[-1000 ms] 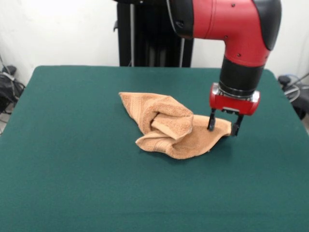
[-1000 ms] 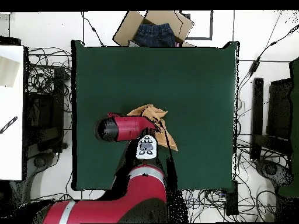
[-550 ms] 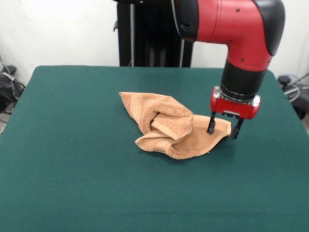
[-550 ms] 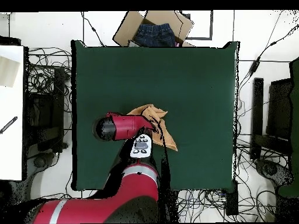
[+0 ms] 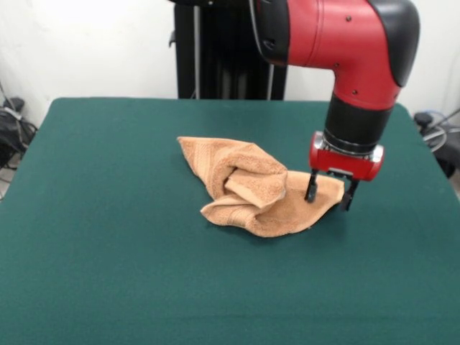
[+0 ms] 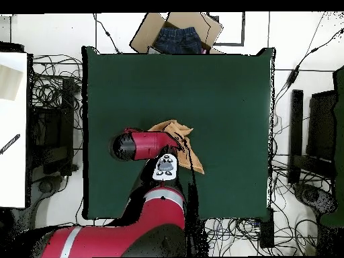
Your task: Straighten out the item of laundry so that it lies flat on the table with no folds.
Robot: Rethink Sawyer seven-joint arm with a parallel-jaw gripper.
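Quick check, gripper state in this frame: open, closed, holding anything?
Gripper: open, its two fingers straddling the right corner of the crumpled towel, not closed on it.

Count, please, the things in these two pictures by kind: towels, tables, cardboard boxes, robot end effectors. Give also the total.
Towels: 1, the crumpled orange-tan towel
Tables: at least 2, the green table and a white one at the left edge
Cardboard boxes: 1, the box beyond the table's edge, with dark blue cloth inside
End effectors: 1, the end effector, open, astride the towel's corner
Total: at least 5

I count one towel (image 5: 255, 188), one green table (image 5: 108, 237), one gripper (image 5: 329, 196) with two fingers (image 5: 311, 187), and one cardboard box (image 6: 176, 30) beyond the table.
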